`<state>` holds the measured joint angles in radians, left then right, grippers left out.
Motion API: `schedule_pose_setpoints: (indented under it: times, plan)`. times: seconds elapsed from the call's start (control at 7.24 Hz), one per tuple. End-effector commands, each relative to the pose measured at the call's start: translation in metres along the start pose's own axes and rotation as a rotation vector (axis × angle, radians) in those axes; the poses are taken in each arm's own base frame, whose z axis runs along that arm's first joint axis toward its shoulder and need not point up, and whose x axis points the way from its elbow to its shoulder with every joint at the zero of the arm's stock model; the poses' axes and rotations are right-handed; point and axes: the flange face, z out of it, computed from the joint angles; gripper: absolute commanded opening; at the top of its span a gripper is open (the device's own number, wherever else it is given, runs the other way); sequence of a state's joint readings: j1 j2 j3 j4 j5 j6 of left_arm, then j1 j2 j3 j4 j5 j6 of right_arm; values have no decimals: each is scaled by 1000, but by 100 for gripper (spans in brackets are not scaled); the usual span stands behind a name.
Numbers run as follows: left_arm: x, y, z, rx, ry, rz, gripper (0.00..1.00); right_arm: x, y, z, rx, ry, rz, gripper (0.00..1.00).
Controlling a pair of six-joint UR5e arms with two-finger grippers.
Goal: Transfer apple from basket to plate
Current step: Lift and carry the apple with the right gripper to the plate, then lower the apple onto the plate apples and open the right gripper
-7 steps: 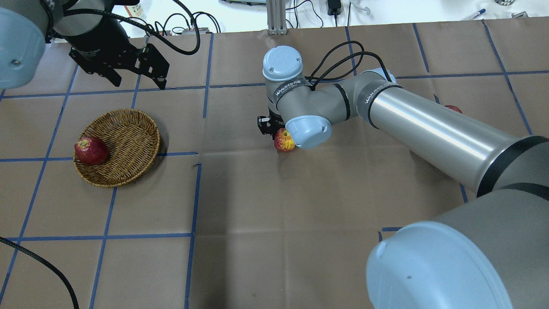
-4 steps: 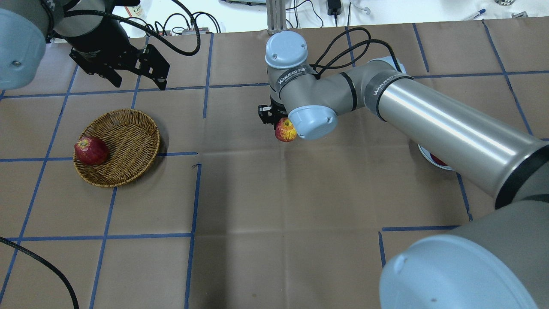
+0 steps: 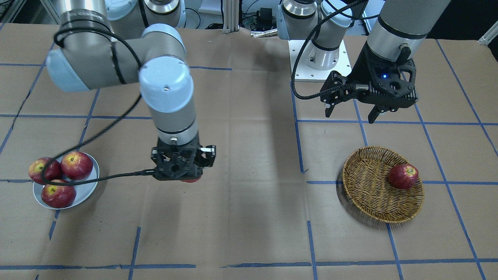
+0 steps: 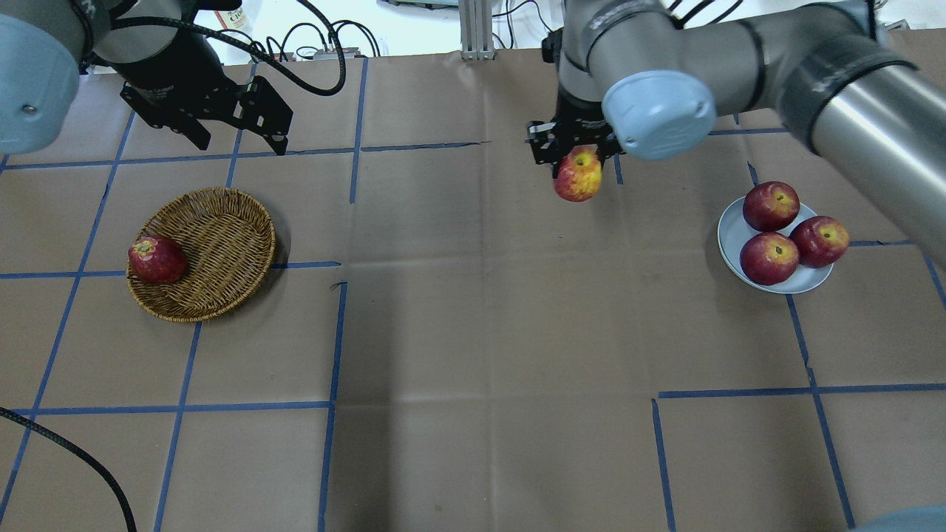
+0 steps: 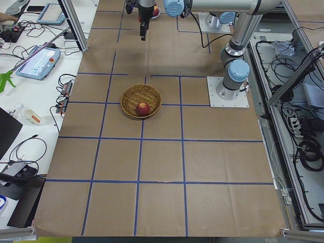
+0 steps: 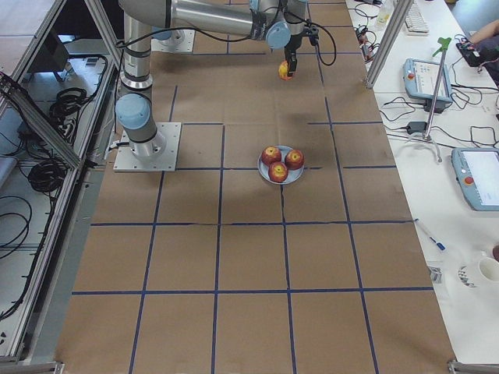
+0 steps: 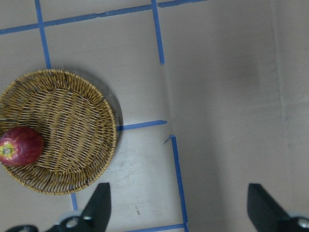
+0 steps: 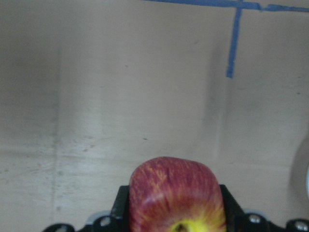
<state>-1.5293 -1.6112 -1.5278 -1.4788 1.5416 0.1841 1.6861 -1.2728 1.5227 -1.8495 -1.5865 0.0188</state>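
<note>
The streaky pinkish-red apple [image 4: 578, 177] with a yellow stem patch hangs in my right gripper [image 4: 577, 164], which is shut on it above the table, left of the plate. It fills the bottom of the right wrist view [image 8: 176, 198]. The pale grey-blue plate [image 4: 729, 230] holds three dark red apples [image 4: 771, 205]. The wicker basket [image 4: 218, 236] at the left holds one dark red apple [image 4: 157, 259]. My left gripper [image 4: 238, 142] is open and empty, hovering beyond the basket; it also shows in the left wrist view [image 7: 181, 208].
Brown paper with blue tape lines covers the table. Cables and equipment lie along the far edge. In the front view the plate [image 3: 92, 182] is at the left and the basket [image 3: 369, 186] at the right.
My right arm has lifted the apple and carried it right and farther back, toward the plate. The plate is now uncovered. The left arm has not moved.
</note>
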Motion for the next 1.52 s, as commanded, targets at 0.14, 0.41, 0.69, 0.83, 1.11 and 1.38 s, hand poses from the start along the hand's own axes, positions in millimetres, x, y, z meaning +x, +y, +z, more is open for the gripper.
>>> schedule_pose_setpoints:
  times: [0.14, 0.41, 0.69, 0.83, 1.11, 1.38]
  plan:
    - [-1, 0, 0, -1, 0, -1, 99, 178, 25, 0, -58, -6, -108, 63]
    - [-1, 0, 2, -4, 1, -2, 99, 271, 47, 25, -71, -37, -105, 62]
    - [-1, 0, 1, -3, 0, -2, 99, 308, 65, 65, -32, -18, -138, 61]
    - [-1, 1, 1, -3, 0, -2, 99, 306, 69, 78, -15, -12, -146, 61]
    - [-1, 0, 2, -4, 1, -2, 99, 308, 67, 96, -15, -25, -146, 61]
    - [-2, 0, 3, -5, 1, -3, 99, 306, 66, 99, -20, -29, -144, 62]
